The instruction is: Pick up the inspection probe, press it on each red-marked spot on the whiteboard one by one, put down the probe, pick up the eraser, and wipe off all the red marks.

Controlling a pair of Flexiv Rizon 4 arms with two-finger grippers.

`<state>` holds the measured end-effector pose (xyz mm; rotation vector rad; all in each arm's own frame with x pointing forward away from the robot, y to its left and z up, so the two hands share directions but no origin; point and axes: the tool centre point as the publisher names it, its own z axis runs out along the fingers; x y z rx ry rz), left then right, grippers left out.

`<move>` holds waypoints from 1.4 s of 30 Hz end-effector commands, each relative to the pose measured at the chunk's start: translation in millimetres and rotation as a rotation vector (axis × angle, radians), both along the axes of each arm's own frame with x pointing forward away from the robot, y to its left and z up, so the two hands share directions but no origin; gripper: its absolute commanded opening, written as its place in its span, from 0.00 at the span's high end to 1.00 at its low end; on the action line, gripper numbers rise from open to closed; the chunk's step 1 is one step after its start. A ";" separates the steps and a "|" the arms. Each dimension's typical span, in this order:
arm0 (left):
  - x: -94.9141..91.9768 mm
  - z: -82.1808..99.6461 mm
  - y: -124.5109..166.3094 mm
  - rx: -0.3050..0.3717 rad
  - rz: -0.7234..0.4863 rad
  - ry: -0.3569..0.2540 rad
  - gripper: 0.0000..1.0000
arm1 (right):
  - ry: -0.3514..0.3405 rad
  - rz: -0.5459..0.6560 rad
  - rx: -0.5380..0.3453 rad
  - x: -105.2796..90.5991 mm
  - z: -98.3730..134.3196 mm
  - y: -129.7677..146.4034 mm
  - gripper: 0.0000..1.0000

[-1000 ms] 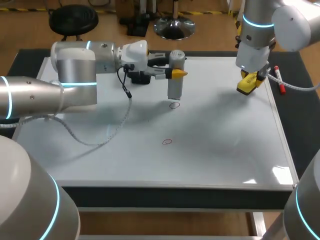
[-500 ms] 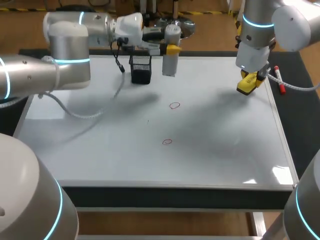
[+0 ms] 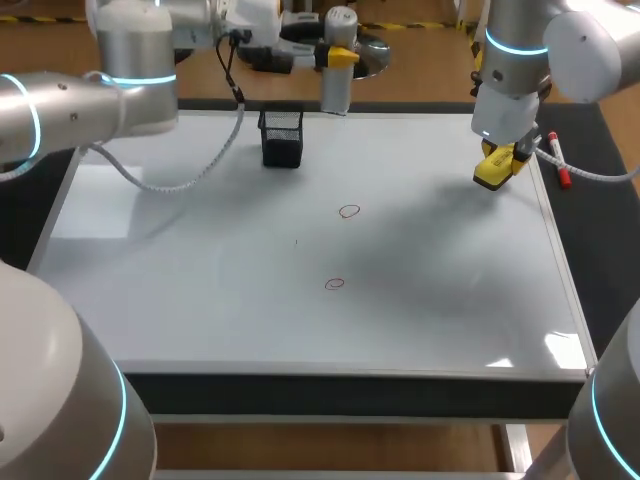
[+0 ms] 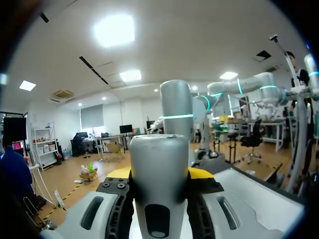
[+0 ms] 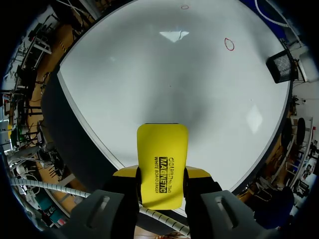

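Left gripper (image 3: 337, 56): we find it clamped on the grey inspection probe (image 3: 335, 90), upright, raised over the whiteboard's (image 3: 180, 300) far edge, near the black mesh cup (image 3: 281, 137) | Right gripper (image 3: 499, 160): closed on the yellow eraser (image 3: 489, 176), above the board's right side | Red circle (image 3: 348, 211) and second red circle (image 3: 334, 284): mid-board, unwiped.

The left claw (image 3: 338, 57) is holding a grey cylindrical probe (image 3: 335, 95) upright while the right claw (image 3: 500, 157) is gripping a yellow block eraser (image 3: 492, 174).

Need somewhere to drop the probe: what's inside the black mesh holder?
Nothing sticks out above the rim of the mesh holder; its dark walls hide the bottom, so I cannot confirm that it is empty.
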<state>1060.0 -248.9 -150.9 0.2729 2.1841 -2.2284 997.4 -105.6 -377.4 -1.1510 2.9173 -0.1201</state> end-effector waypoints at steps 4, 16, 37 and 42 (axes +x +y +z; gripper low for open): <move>20.4 0.2 -1.9 0.026 -0.173 0.004 1.00 | 0.002 0.001 -0.004 1.2 0.7 -0.3 1.00; 36.0 -2.7 3.5 0.037 -0.278 0.016 1.00 | 0.002 0.001 -0.004 1.2 0.7 -0.3 1.00; 44.2 -5.1 7.8 0.027 -0.292 0.036 1.00 | 0.002 0.001 -0.004 1.2 0.7 -0.3 1.00; 44.2 -5.1 7.8 0.027 -0.292 0.036 1.00 | 0.002 0.001 -0.004 1.2 0.7 -0.3 1.00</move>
